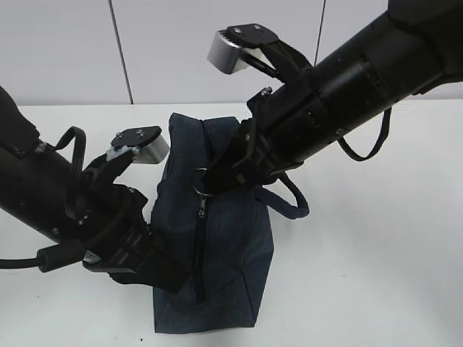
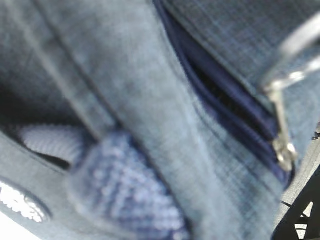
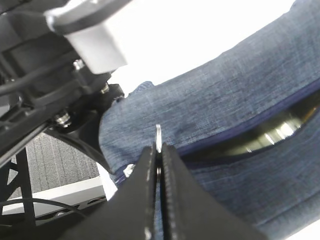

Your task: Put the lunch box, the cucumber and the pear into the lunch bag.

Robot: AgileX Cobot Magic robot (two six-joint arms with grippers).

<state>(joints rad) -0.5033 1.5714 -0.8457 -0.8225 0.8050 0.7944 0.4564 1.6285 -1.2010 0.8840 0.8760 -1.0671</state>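
Observation:
The navy lunch bag (image 1: 231,246) lies along the middle of the white table, its zipper facing up. My right gripper (image 1: 210,181) is shut on the silver ring zipper pull (image 1: 200,181), about halfway along the zipper; the right wrist view shows the ring (image 3: 158,134) pinched between the jaws (image 3: 159,150). The zipper gapes beyond it, and something pale glints inside (image 3: 270,132). My left gripper (image 1: 173,275) is shut on the bag's left side fabric; its dotted pad (image 2: 125,195) presses on a fold of the fabric. The lunch box, cucumber and pear are out of view.
The bag's padded loop handle (image 1: 289,199) sticks out to the right under my right arm. The white table (image 1: 376,253) lies bare to the right of the bag. A grey panelled wall (image 1: 72,50) stands behind. The zipper slider (image 2: 285,155) hangs from the ring.

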